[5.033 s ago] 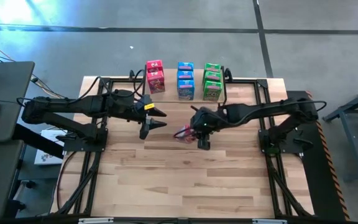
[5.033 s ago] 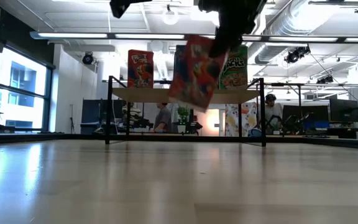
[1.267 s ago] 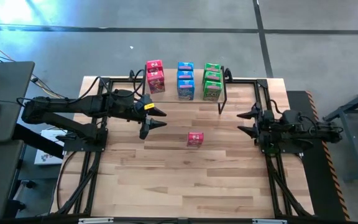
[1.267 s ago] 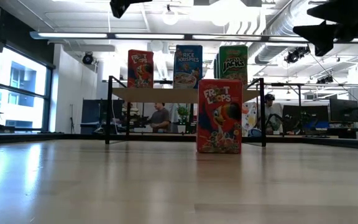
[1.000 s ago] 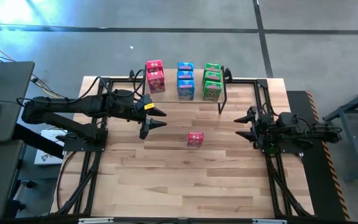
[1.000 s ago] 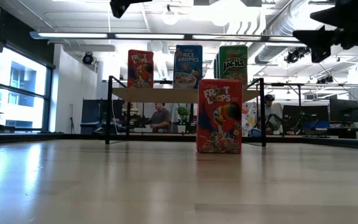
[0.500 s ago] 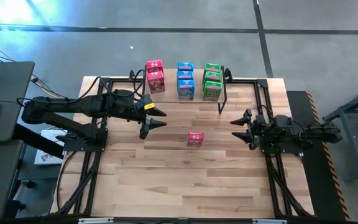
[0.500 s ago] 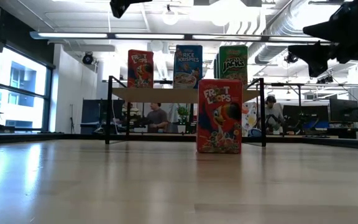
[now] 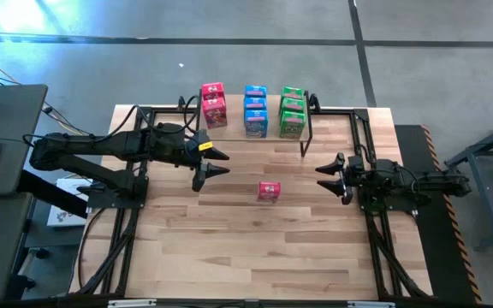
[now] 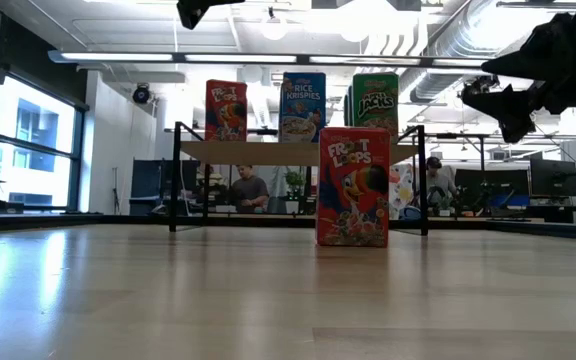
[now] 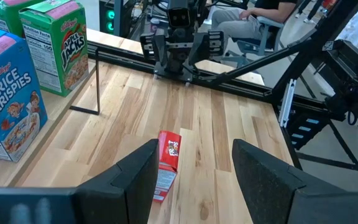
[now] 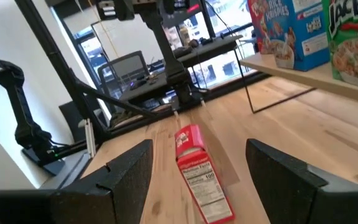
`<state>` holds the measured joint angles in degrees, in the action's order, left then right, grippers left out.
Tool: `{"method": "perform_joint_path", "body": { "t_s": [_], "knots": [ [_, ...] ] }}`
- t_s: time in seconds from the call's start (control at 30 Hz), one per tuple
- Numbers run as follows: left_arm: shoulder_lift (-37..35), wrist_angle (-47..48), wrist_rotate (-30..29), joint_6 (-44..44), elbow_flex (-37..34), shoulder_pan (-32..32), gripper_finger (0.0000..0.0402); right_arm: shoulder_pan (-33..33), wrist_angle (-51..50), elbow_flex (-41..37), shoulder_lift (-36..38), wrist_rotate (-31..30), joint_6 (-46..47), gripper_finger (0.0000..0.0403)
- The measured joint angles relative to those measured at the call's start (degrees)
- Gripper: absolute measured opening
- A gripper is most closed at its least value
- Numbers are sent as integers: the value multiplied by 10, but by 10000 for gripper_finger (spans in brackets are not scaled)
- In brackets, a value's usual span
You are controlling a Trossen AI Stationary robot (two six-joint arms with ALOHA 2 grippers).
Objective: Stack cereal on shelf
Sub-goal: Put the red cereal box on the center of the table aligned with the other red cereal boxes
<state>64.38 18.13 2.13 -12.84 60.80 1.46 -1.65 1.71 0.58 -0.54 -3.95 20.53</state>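
Pale wood planks run bare across the whole near half of the desk (image 9: 255, 257), nothing on them, so there is plenty of room down here. Further in, roughly mid-desk, one red cereal box (image 9: 269, 191) stands upright on its own, clear of everything. It looks like the last one waiting to go up.

Either side of it, both arms hover. On the right, the right hand (image 9: 330, 175) points in toward the box with its fingers spread and nothing between them, well apart from the box. On the left, the left hand (image 9: 214, 164) hangs above the desk, fingers parted and empty too, aimed the same way.

Beyond them, at the far edge, the shelf (image 10: 298, 152) carries the rest: two red boxes (image 9: 214, 104) at the left, three blue boxes (image 9: 255, 109) in the middle and three green boxes (image 9: 292, 111) at the right. So I count eight up and one to go, and the open slot is in the red row, in front of the left hand.

Watch the shelf's black legs (image 9: 306, 137): the right front one stands between the right hand and the shelf top. The rails along the desk sides are well clear. Past the desk, a person sits at a workstation (image 10: 253, 190).
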Motion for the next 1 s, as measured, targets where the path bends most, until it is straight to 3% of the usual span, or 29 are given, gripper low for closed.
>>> {"method": "perform_joint_path", "body": {
  "t_s": [1.0],
  "knots": [
    [0, -34, 3, -17, 0, 0, 196, 0, -3, 0, -1, 1, 0, 250]
  ]
}}
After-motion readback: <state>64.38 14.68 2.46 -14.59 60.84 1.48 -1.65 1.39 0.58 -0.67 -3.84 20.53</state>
